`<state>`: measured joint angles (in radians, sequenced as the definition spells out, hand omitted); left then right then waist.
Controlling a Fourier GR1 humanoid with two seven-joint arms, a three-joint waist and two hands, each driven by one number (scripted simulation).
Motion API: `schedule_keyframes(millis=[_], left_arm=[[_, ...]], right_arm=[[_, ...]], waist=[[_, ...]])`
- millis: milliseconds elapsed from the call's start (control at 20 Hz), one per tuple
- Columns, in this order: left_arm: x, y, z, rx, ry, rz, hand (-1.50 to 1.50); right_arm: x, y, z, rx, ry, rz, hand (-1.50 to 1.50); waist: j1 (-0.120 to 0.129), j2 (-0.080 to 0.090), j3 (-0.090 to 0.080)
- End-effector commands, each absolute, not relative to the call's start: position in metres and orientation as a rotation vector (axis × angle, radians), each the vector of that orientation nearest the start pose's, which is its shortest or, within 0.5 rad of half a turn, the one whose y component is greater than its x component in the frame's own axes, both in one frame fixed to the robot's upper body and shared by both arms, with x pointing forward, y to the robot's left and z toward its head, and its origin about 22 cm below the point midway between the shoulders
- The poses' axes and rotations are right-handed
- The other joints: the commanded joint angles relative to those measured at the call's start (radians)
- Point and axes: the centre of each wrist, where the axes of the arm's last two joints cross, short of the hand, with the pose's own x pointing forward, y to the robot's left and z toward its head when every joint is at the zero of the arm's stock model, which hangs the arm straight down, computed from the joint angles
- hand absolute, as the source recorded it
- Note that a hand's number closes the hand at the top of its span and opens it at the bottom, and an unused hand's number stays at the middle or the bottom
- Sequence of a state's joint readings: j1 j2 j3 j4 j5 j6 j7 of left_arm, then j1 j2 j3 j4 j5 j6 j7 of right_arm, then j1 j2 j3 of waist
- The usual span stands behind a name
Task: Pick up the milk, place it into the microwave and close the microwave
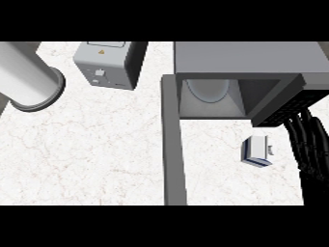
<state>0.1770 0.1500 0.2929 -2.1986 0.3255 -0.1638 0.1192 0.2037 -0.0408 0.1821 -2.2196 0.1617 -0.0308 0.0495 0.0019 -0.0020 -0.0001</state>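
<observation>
From my feed, a white marble tabletop (89,154) carries a large white cylinder (24,77) at far left, then a grey appliance box (106,65). The microwave (252,72) stands open, door (172,144) swung out. The milk (258,152) lies before it, just beside my right hand (316,154), fingers straight.

On the white marbled counter (89,144) stands one grey box-shaped microwave (252,60), its single door (172,144) swung open. Beside the microwave's front lies one small white-and-blue milk carton (258,152). To the microwave's left stand one grey boxy appliance (110,65) and one large white cylinder (20,75). One black hand (316,154) shows.
</observation>
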Motion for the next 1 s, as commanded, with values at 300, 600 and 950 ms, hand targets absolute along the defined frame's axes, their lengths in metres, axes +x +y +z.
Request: schedule_keyframes(millis=[300,600,950], left_arm=[[0.122,0.339,0.119,0.018,-1.955,0.029,-1.5],[0.108,0.324,0.144,0.056,-1.969,0.049,-1.5],[0.107,0.341,0.137,0.021,-1.951,0.027,-1.5]], right_arm=[[0.183,-0.245,0.079,-0.147,-1.906,0.124,-1.5],[0.19,-0.236,0.033,-0.17,-1.887,0.066,-1.5],[0.179,-0.282,-0.004,-0.25,-1.8,0.04,-1.5]], waist=[[0.005,0.001,0.0],[0.004,0.001,0.001],[0.0,0.001,0.001]])
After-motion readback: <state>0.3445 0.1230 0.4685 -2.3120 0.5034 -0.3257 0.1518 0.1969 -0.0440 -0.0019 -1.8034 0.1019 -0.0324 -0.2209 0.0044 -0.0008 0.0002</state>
